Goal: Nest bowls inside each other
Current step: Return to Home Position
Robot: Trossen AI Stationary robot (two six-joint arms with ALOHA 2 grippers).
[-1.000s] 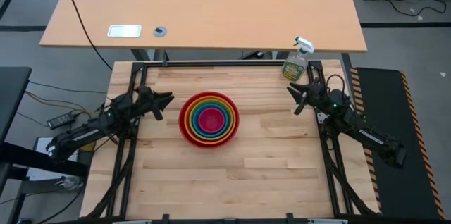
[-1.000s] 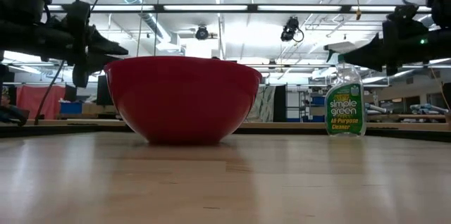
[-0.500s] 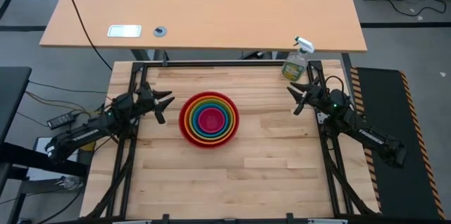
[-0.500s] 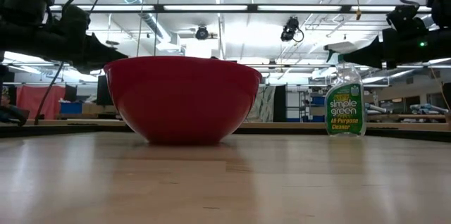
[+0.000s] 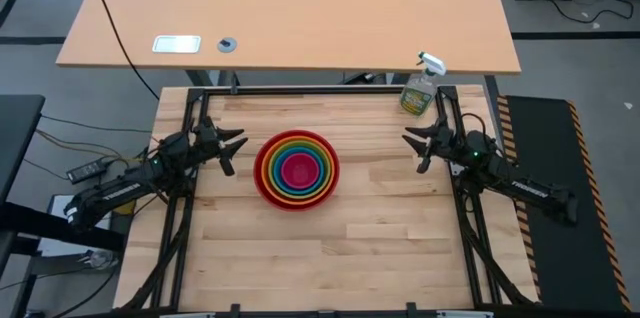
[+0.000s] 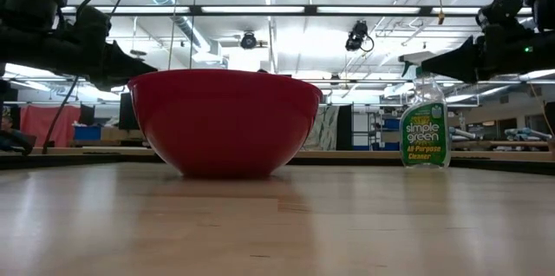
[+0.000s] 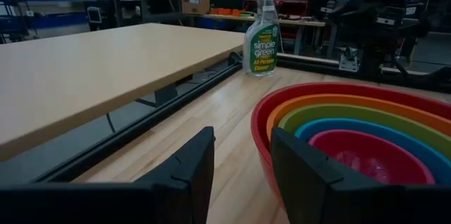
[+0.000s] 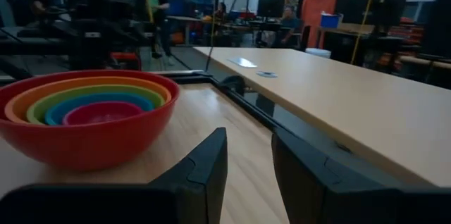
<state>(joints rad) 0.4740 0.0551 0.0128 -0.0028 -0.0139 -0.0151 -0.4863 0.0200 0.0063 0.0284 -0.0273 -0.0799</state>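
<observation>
Five bowls [image 5: 297,169] stand nested in the middle of the table: red outermost, then orange, green and blue, with magenta pink in the centre. The red bowl [image 6: 225,120] rests on its base on the wood. My left gripper [image 5: 232,152] hovers level just left of the stack, open and holding nothing; its wrist view shows the fingers [image 7: 241,160] beside the red rim [image 7: 262,115]. My right gripper [image 5: 413,151] hovers level to the right of the stack, open and holding nothing, its fingers [image 8: 248,160] pointing past the bowls [image 8: 88,115].
A clear spray bottle [image 5: 420,86] stands at the table's far right corner, close behind my right gripper. A second, larger tabletop [image 5: 290,13] lies beyond the far edge. Black frame rails [image 5: 185,208] run along both sides of the table.
My left gripper has rolled about its own axis while staying in place beside the stack. My right gripper has swung a little toward the bowls and rolled slightly. The nested bowls have not moved, and both grippers' finger gaps look unchanged.
</observation>
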